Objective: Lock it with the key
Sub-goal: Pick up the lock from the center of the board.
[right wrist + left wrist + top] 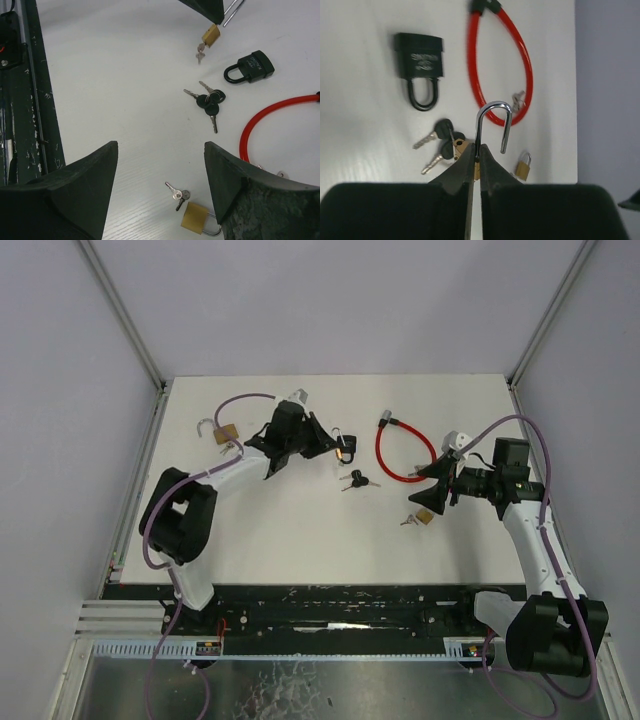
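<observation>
- Looking at the left wrist view, the left gripper (475,162) is pinched all the way shut on a brass padlock (493,104). The silver shackle sticks up from between the fingers, and one leg hangs free, so it's unlocked.
- On the white table (300,530) just past it there's a bunch of black-headed keys (444,134) lying loose, not touching any lock.
- A black padlock (419,56) lies flat beyond the keys with its shackle closed. A red cable lock (526,75) is looped beside it.
- The right gripper (160,185) is spread wide with nothing in it, just bare table between the fingers.
- Right under that hand is a small brass padlock (196,218), with a pair of little silver keys (177,192) next to its body. Can't tell if they're attached.
- From above, another brass padlock (226,433) with an open shackle sits at the far left, behind the left arm and well apart from the rest.
</observation>
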Action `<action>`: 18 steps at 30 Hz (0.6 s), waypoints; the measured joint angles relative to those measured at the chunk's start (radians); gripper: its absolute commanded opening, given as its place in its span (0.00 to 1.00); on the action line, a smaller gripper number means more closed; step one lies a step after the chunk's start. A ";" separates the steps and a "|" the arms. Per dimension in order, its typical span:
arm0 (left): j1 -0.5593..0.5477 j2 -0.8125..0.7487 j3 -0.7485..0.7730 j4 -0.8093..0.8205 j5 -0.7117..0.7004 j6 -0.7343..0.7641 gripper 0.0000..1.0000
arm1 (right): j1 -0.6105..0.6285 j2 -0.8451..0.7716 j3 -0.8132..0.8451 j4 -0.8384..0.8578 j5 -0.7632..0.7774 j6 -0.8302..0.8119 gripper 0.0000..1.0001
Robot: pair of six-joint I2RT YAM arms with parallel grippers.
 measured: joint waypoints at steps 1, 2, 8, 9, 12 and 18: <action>-0.018 -0.009 -0.020 0.037 0.013 0.015 0.00 | 0.000 0.000 0.000 -0.008 -0.016 -0.023 0.77; -0.032 -0.015 -0.035 0.062 0.023 0.025 0.00 | 0.000 -0.001 0.000 -0.017 -0.024 -0.041 0.77; -0.165 -0.055 -0.091 0.188 0.053 0.153 0.00 | 0.000 -0.001 0.000 -0.040 -0.062 -0.077 0.78; -0.194 -0.059 -0.092 0.203 0.053 0.181 0.00 | 0.000 -0.001 0.000 -0.027 -0.066 -0.051 0.78; -0.274 -0.065 -0.092 0.231 0.047 0.262 0.00 | 0.000 -0.001 -0.004 0.063 -0.075 0.084 0.81; -0.386 -0.064 -0.092 0.238 0.004 0.396 0.00 | -0.013 -0.003 -0.037 0.246 -0.053 0.352 0.90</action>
